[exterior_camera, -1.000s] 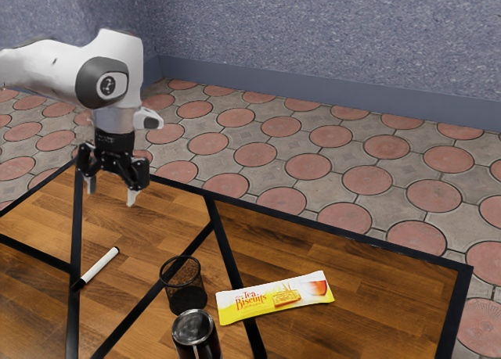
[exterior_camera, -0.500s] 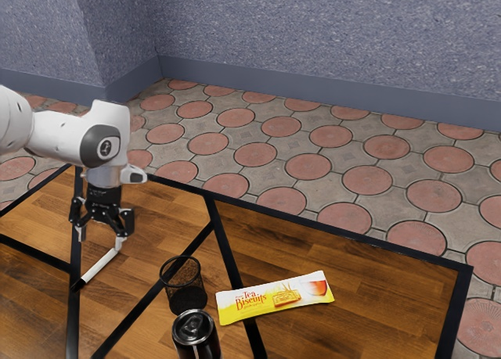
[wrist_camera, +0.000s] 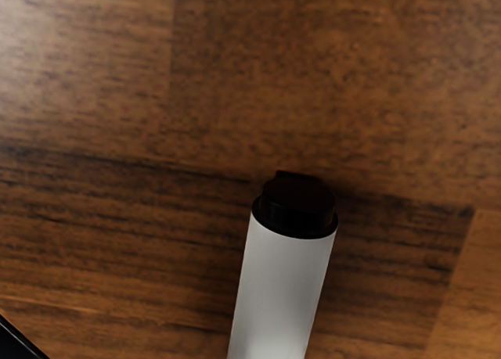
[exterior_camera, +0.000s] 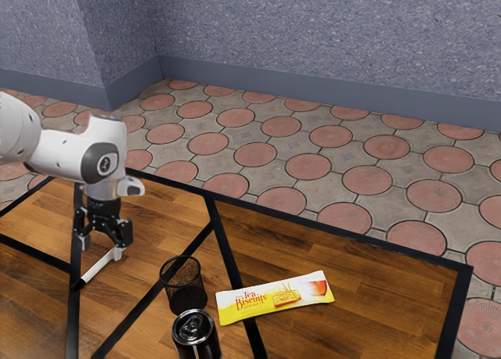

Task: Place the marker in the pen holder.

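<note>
Lower than in the last frame, the black two-finger gripper [exterior_camera: 101, 252] hangs at the white marker with black ends [exterior_camera: 95, 268], fingers apart.
Marker lies flat on the brown wooden bench [exterior_camera: 376, 288], apart from the black mesh pen holder [exterior_camera: 186, 293]; it should handle light and stiff, its smooth round barrel liable to roll or slip, so best pinched squarely across the white middle, clear of both ends.
</note>
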Robot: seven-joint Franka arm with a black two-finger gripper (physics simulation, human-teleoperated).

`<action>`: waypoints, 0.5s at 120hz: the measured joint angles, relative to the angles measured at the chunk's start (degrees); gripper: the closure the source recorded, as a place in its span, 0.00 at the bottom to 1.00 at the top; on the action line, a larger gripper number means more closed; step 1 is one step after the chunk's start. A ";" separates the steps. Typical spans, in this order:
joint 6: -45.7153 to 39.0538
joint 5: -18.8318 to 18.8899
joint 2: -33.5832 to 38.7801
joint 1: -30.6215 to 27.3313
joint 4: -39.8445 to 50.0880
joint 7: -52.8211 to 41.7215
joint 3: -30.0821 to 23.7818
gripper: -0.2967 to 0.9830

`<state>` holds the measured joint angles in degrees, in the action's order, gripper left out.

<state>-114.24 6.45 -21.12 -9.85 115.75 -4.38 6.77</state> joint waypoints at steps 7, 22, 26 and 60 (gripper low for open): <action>-0.37 -0.03 -0.27 0.02 0.00 -0.84 -0.01 0.23; -0.95 -0.20 -0.29 0.08 -0.02 -2.39 -0.01 0.29; -1.03 -0.23 -0.24 0.09 0.00 -2.75 -0.01 0.35; -1.38 -0.38 -0.17 0.09 0.13 -5.10 -0.12 0.65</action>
<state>-115.62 6.08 -21.29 -9.75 115.88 -9.48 6.65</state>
